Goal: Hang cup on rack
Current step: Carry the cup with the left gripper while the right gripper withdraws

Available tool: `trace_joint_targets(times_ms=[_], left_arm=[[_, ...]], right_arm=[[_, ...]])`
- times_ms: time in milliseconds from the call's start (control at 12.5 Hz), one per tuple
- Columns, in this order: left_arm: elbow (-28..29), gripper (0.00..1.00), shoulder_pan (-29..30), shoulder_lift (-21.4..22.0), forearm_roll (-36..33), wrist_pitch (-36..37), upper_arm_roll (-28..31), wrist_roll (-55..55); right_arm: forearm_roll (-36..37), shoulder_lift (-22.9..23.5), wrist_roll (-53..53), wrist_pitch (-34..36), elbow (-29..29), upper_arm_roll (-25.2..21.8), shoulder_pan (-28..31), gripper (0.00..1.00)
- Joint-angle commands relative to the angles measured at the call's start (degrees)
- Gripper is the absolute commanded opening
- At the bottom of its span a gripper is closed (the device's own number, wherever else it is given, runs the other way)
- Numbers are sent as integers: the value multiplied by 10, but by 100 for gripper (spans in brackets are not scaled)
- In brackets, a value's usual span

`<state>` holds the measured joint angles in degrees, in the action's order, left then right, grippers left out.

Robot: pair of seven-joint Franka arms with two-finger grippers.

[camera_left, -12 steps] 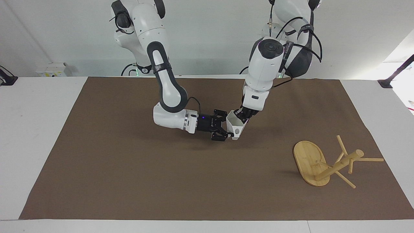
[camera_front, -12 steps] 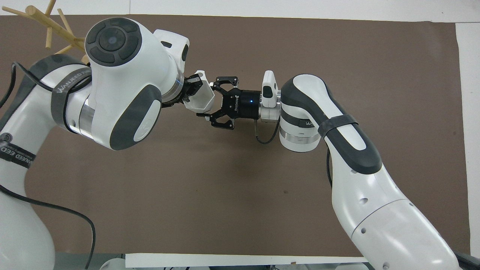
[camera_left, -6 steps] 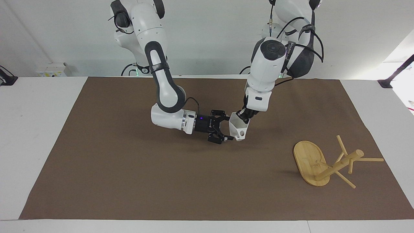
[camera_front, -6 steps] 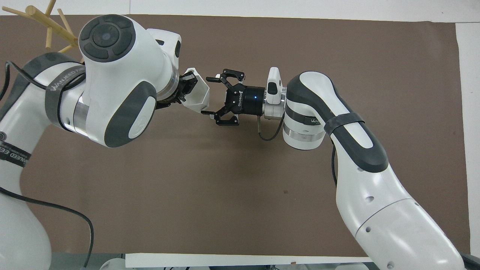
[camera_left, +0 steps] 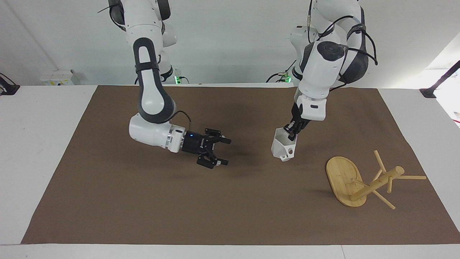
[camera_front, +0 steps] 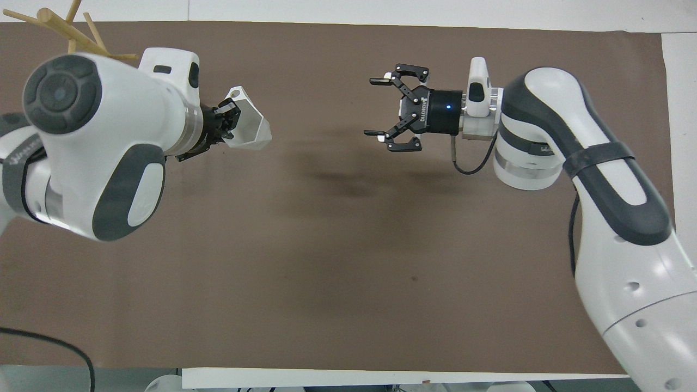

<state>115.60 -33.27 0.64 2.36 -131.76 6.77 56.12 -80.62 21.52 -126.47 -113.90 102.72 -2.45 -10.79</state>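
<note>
My left claw grips the cup at centre frame; my right claw hangs open. Next: the upright rack, lower right, needs the cup hung on it.

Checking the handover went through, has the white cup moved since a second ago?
Yes. The white cup, held by the left hand, has shifted toward the upright bamboo rack, away from the open right hand.

ROBOTIQ on right claw (sideways).
</note>
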Motion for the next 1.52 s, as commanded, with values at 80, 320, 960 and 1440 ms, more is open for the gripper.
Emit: trace_joint_targets(times_ms=[80, 320, 960, 1440], left_arm=[[275, 0, -1, 137, -11, -279, -3, -9], [409, 0, -3, 149, -10, -534, -5, -9], [316, 0, 113, 2, -112, -687, -4, -11], [206, 0, 205, -79, -208, -685, -9, 21]], right_arm=[[283, -94, 194, 44, 4, 4, 57, 100], [399, -127, 361, 111, -6, 4, 106, 100], [757, -173, 722, 196, -104, 12, 119, 100], [816, -177, 1113, 357, -199, 3, 123, 100]])
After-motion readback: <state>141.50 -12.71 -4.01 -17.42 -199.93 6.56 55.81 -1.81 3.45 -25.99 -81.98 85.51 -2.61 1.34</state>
